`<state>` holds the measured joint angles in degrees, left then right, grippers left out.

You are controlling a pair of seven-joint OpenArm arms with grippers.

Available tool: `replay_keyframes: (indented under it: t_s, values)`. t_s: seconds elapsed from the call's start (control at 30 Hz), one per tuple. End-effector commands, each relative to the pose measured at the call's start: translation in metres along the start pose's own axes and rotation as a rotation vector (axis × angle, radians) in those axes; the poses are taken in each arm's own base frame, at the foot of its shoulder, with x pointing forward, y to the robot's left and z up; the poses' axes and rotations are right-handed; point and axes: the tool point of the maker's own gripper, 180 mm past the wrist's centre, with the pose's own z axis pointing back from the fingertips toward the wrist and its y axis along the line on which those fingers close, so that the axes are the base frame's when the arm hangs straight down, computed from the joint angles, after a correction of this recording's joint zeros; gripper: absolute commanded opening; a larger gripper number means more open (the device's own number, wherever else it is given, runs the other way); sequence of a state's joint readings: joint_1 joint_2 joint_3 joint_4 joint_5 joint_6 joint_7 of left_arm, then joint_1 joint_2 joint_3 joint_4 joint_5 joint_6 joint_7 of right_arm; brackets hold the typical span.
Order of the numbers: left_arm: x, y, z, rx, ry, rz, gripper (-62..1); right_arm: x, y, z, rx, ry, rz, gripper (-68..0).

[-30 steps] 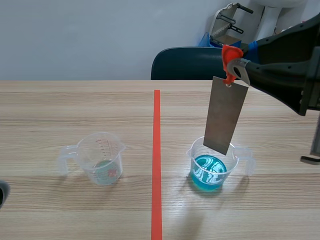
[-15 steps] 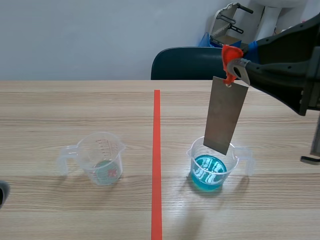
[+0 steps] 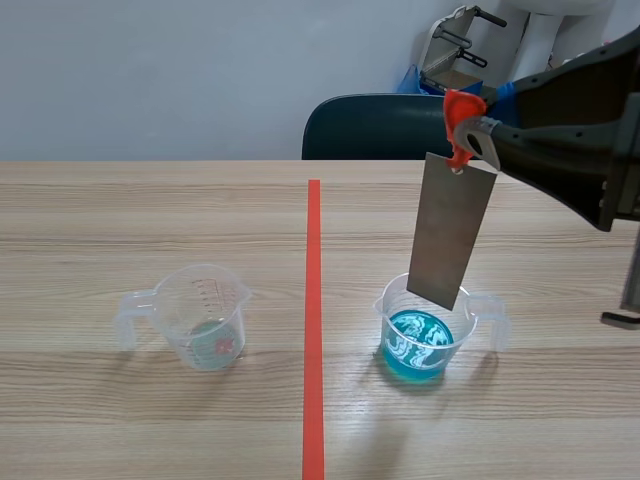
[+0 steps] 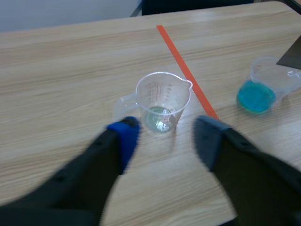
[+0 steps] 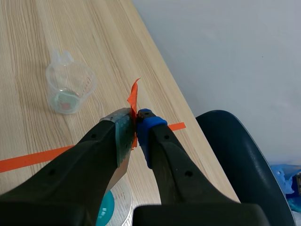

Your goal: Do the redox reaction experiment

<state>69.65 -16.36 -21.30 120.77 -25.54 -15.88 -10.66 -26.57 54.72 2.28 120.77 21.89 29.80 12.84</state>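
Metal strip (image 3: pixel 452 232) hangs near-upright over blue-soln cup (image 3: pixel 428 330), right of tape line. Lower edge sits about at cup's far rim; can't tell if it's wetted. Right jaws closed on orange tab (image 3: pixel 460 115) at strip's top. Left jaws open, holding nothing, w/ clear cup (image 4: pixel 162 101) just ahead, left side of table (image 3: pixel 150 420).

Judgement: strip looks thin, stiff, light. Hung from soft tab it prob. swings and twists, so lower slowly. Tab is the only dry hold. Cups are light plastic and prob. tip if strip knocks rim.
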Motion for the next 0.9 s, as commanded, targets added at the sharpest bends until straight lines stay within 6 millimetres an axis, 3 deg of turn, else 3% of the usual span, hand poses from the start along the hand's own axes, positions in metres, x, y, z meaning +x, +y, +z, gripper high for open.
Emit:
replay_keyframes:
  t_s: [0.0, 0.07, 0.33, 0.63, 0.87]
  values:
    - [0.002, -0.002, -0.009, -0.011, -0.032, 0.021, -51.6, 0.01, -0.004, -0.001, -0.011, -0.031, 0.023, -66.7]
    - [-0.002, -0.005, -0.02, -0.033, -0.044, 0.036, -58.3, 0.01, -0.004, -0.001, -0.01, -0.031, 0.023, -66.7]
    - [-0.026, -0.043, -0.08, -0.22, -0.089, -0.004, -58.2, 0.01, -0.004, -0.001, -0.01, -0.03, 0.023, -66.7]
    - [-0.029, -0.094, -0.15, -0.381, -0.15, -0.06, -58.2, 0.01, -0.004, -0.001, -0.01, -0.028, 0.026, -66.7]
    - [-0.038, -0.127, -0.19, -0.457, -0.13, -0.089, -58.2, 0.01, -0.004, -0.001, -0.01, -0.028, 0.027, -66.7]
